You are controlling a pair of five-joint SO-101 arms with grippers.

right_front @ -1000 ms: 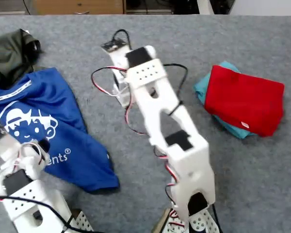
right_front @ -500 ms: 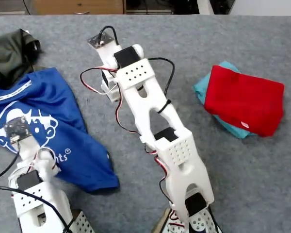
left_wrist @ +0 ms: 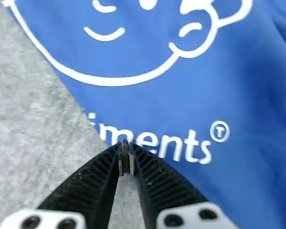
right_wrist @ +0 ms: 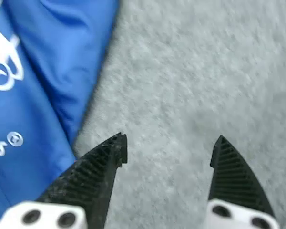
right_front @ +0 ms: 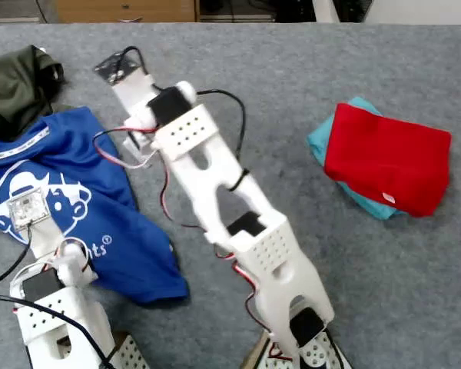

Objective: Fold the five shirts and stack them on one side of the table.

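Progress stands at roughly two of five, by my reckoning. A red shirt [right_front: 388, 157] lies folded on top of a teal shirt [right_front: 323, 134], also folded, at the right side of the table [right_front: 292, 77], and that pile looks like the start of the stack. Left to fold are the blue shirt [right_front: 84, 192], spread print-up on the left side, and a dark green shirt [right_front: 15, 88] bunched in the far left corner, touching the blue one near its collar. That makes four I can count; where the fifth lies I cannot tell.

My left gripper [left_wrist: 125, 157] has its jaws pressed together, tips right at the blue shirt's edge beside the printed lettering. Whether a fold of cloth is pinched between them I cannot make out. My right gripper [right_wrist: 171, 140] hangs with jaws spread wide over bare grey table, just beside the blue shirt's other edge, holding nothing.

From above, each wrist covers its own fingers. The dark green and blue shirts are cut off at the frame's edge. The teal shirt is mostly buried under the red, so I can't judge how neatly it is folded.
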